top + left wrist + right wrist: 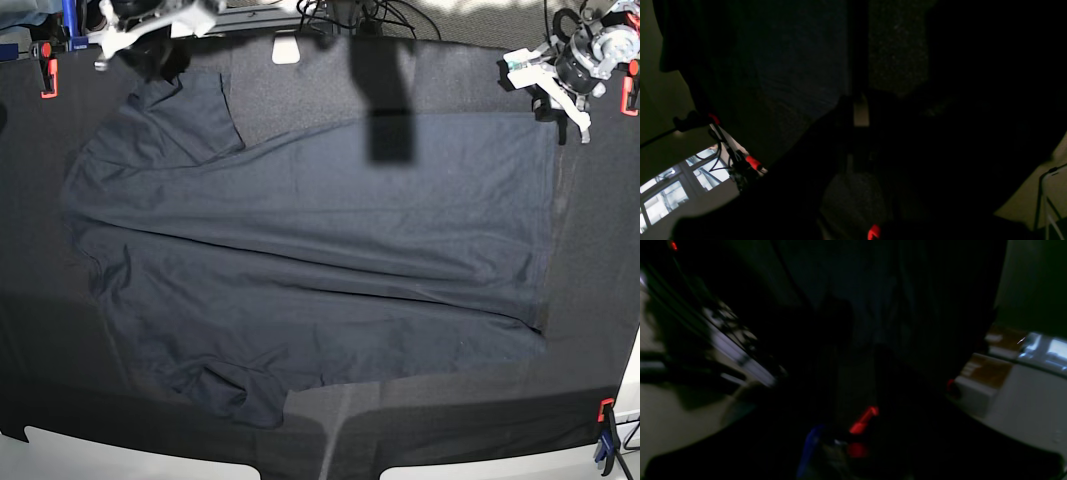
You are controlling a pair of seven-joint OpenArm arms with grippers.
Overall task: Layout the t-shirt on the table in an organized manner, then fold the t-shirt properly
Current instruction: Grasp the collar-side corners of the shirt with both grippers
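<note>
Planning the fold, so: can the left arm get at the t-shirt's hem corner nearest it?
Probably yes. The left gripper is at the near hem corner of the t-shirt, and nothing stands between them on the table.

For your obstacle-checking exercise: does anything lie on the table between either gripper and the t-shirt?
Nothing visible does. The left gripper sits at the t-shirt hem corner, the right gripper at a sleeve. Only bare table cloth surrounds the shirt.
</note>
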